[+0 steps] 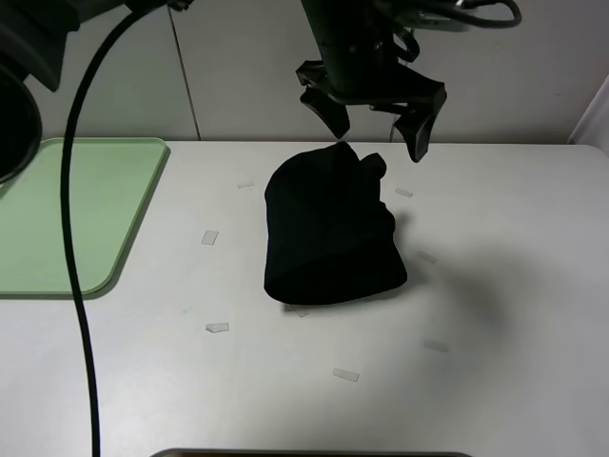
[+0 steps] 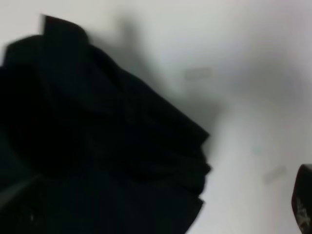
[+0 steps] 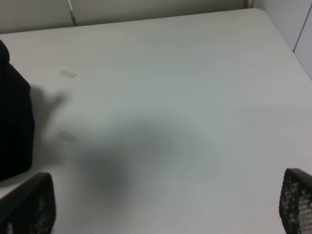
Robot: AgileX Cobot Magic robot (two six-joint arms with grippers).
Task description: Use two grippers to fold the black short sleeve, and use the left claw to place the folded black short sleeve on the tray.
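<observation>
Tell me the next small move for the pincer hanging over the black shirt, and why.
Probably lower that open pincer onto the top edge of the black short sleeve and close on it. It hangs just above the bundle holding nothing, the shirt lies bunched on the table, and the tray off to the left has no shirt on it yet.

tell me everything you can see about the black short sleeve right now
The black short sleeve is plain black soft fabric with no print, bunched into a rumpled, roughly folded heap with layered creases. It lies on the white table, right of the tray and not on it. An open gripper hangs just above its far edge; nothing visibly grips it.
</observation>
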